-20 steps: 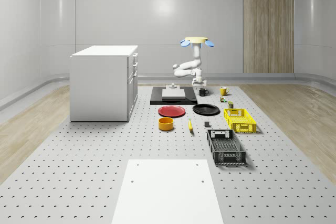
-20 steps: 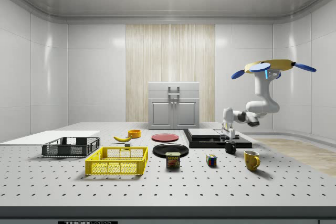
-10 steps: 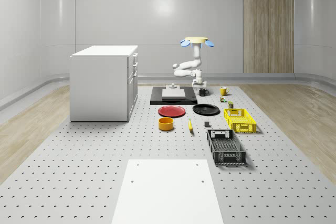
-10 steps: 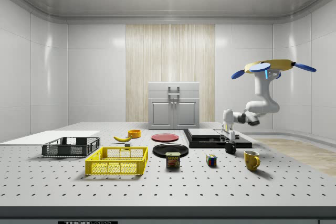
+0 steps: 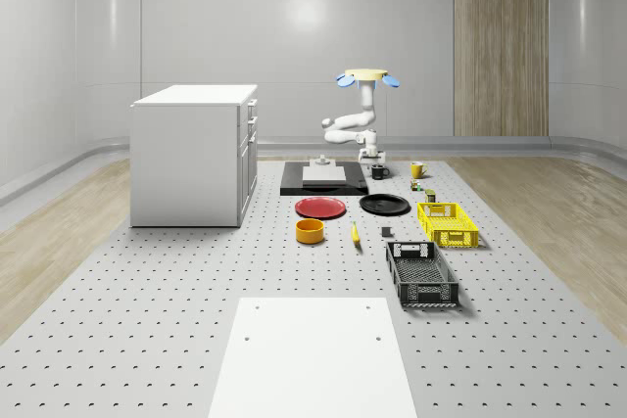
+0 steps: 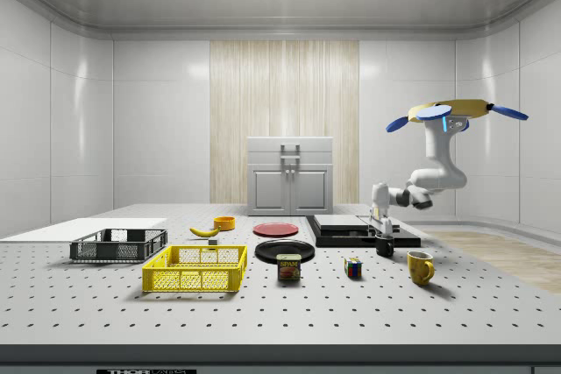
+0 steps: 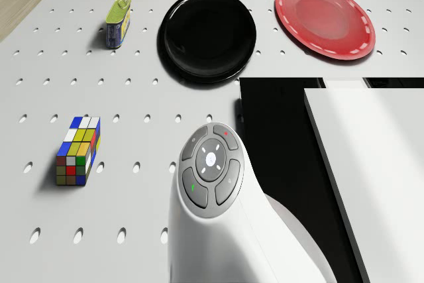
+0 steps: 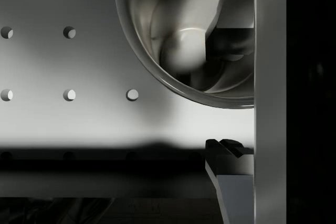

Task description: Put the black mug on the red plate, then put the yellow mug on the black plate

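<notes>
1. Pale wall panels and a wood-grained strip enclose a room whose perforated grey table carries all the objects.
2. The drone is seen hovering above the far end of the table, beside the black slab, with the arm bent down toward the table.
3. The end effector is held directly over the black mug, just above its rim; in the wrist view the mug's open mouth is looked into from above.
4. Whether the fingers are apart or together cannot be told; one dark fingertip is visible in the wrist view, beside the mug's rim and not touching it.
5. The black mug stands upright on the table just beside the slab's edge, with a glossy dark body and a shiny grey interior.
6. The yellow mug stands upright on the table, near the black mug and apart from it, its handle toward the side view's right.
7. The red plate and the black plate lie side by side on the table, apart from each other.
8. The mug is cut off by a finger and by the edge of the wrist view; its handle cannot be made out.
</notes>
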`<state>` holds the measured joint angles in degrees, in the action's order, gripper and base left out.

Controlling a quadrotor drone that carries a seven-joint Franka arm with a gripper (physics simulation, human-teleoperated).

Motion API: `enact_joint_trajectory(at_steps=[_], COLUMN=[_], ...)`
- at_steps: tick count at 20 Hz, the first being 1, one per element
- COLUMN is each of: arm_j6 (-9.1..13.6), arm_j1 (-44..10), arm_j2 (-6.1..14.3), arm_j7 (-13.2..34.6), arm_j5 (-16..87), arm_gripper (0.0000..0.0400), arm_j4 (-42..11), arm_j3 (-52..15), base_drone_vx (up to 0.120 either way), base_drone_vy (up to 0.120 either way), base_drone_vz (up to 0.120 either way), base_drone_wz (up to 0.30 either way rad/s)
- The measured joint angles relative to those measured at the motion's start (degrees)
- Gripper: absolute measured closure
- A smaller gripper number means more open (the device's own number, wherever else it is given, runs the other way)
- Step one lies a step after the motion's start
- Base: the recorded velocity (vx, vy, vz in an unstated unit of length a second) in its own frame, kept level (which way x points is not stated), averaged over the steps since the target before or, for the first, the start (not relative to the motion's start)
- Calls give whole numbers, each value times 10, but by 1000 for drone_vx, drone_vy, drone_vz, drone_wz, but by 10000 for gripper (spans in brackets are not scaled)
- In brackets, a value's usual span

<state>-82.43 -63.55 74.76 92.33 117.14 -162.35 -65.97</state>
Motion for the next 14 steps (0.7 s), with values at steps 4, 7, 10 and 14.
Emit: enact_joint_trajectory(at_steps=[4, 7, 10, 14], arm_j6=[-4, -7, -10, -3], arm_j1=[-3, -5, -6, -8], arm_j2=[4, 8, 11, 12], arm_j7=[2, 3, 5, 9], arm_j5=[-2, -4, -7, -27], arm_gripper=[262, 277, 284, 288], arm_j4=[1, 1, 1, -4], arm_j3=[-1, -2, -4, -25], base_drone_vx=[0, 0, 0, 0], base_drone_vy=[0, 0, 0, 0], base_drone_vz=[0, 0, 0, 10], base_drone_wz=[0, 0, 0, 0])
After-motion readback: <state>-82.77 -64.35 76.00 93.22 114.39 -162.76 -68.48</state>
